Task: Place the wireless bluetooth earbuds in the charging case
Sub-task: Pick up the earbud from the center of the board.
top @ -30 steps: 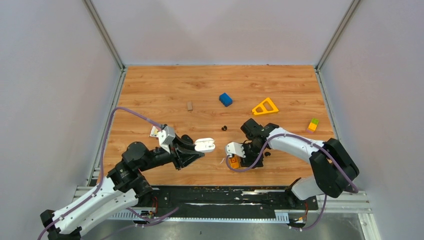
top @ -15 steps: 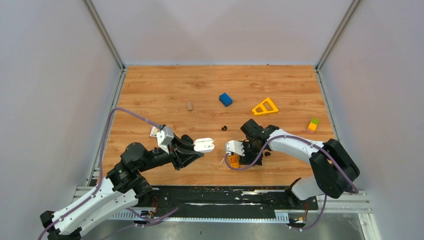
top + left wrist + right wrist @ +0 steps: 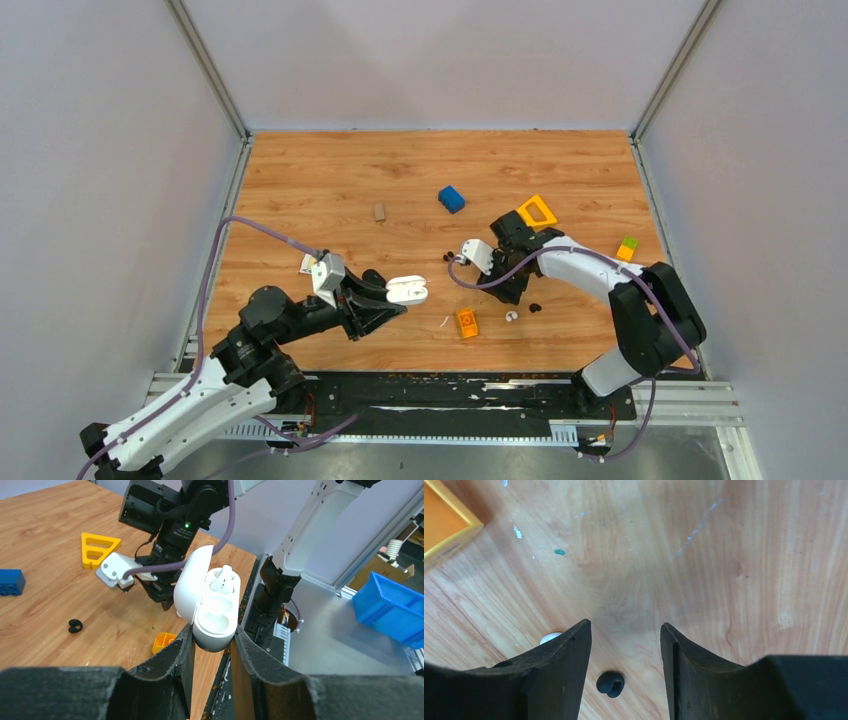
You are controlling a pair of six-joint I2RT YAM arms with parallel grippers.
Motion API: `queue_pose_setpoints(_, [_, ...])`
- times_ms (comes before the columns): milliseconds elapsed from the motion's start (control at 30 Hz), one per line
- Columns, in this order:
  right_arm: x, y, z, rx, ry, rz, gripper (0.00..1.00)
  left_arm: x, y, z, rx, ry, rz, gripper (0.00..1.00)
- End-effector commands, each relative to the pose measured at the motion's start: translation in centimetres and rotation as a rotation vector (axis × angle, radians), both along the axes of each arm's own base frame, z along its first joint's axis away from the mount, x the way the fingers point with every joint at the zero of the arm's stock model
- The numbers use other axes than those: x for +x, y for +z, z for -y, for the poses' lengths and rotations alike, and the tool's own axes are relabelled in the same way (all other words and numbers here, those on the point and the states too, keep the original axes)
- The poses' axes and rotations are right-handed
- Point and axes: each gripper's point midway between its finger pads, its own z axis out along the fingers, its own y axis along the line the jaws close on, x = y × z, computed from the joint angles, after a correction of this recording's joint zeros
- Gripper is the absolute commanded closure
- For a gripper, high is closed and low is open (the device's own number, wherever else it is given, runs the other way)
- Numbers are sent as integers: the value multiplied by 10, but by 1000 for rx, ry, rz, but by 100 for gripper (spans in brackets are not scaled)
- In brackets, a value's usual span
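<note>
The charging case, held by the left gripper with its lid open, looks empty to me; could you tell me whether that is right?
Not quite: the charging case is not empty. The left wrist view shows one earbud seated in one well, while the other well is bare. The rest stands: the left gripper holds it, with its lid open.

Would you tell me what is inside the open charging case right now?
One white earbud stands in the far socket of the charging case; the near socket looks empty. The left gripper holds the case's lower shell.
</note>
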Motion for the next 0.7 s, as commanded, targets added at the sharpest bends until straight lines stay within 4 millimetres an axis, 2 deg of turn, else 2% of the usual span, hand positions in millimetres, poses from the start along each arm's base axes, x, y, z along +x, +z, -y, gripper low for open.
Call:
queue_pose_setpoints(0, [-3, 25, -15, 115, -31, -37, 48, -1, 14, -2, -39, 1, 26, 100])
queue_pose_setpoints(133, [-32, 46, -22, 207, 145, -76, 56, -2, 15, -3, -38, 3, 32, 100])
queue_pose_setpoints(233, [-44, 52, -17, 208, 253, -71, 62, -2, 15, -4, -40, 7, 35, 100])
queue_pose_setpoints(433, [-43, 39, -2, 98, 345, -111, 71, -1, 12, -3, -34, 6, 30, 100])
queue_pose_setpoints(667, [-27, 26, -4, 56, 369, -124, 73, 2, 12, 0, -16, 4, 39, 100])
